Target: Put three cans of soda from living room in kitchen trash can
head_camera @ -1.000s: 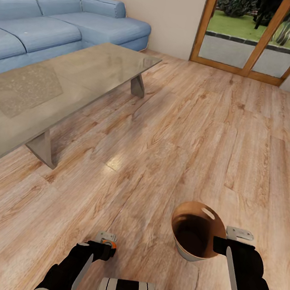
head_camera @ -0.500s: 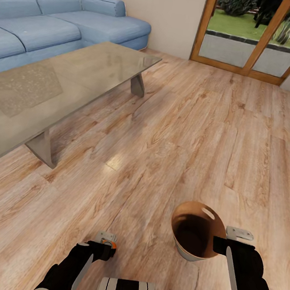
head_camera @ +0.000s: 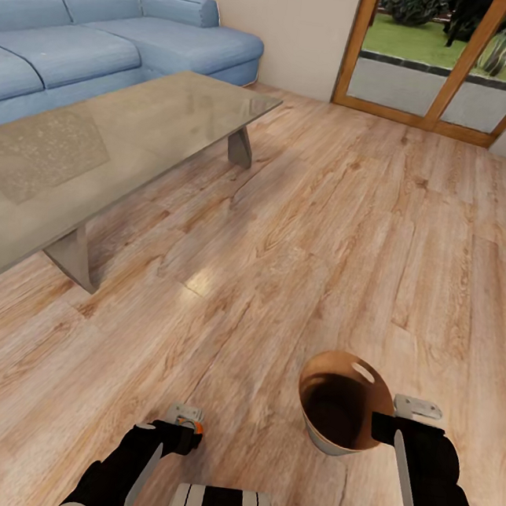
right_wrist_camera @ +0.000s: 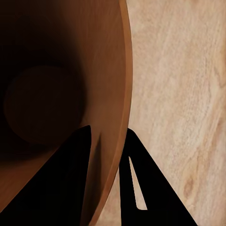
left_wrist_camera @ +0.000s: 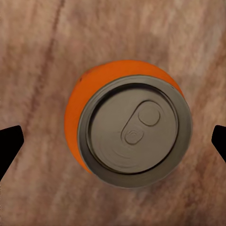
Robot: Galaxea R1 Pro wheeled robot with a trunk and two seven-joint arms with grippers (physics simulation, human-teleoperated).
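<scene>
While your right gripper (right_wrist_camera: 106, 141) pinches the bin (head_camera: 318, 431) rim, your left gripper (left_wrist_camera: 113, 136), spread wide, flanks one orange can (left_wrist_camera: 129, 127) over the floor (head_camera: 326, 238).

Blue sofa, brown wood, one orange can

The long soft corner sofa (head_camera: 113, 38) is light blue. The plank floor (head_camera: 349, 241) is pale brown wood with darker wavy grain lines. The low glass table (head_camera: 100, 147) looks grey-green, with a speckled patch. The small round soda can (left_wrist_camera: 128, 128) is bright orange — its flat top is silvery grey. The round bucket-like bin (head_camera: 343, 407) is pale grey-white outside and shiny copper-brown inside. The glass doors (head_camera: 458, 64) have orange-brown wood frames — green grass shows behind them.
</scene>
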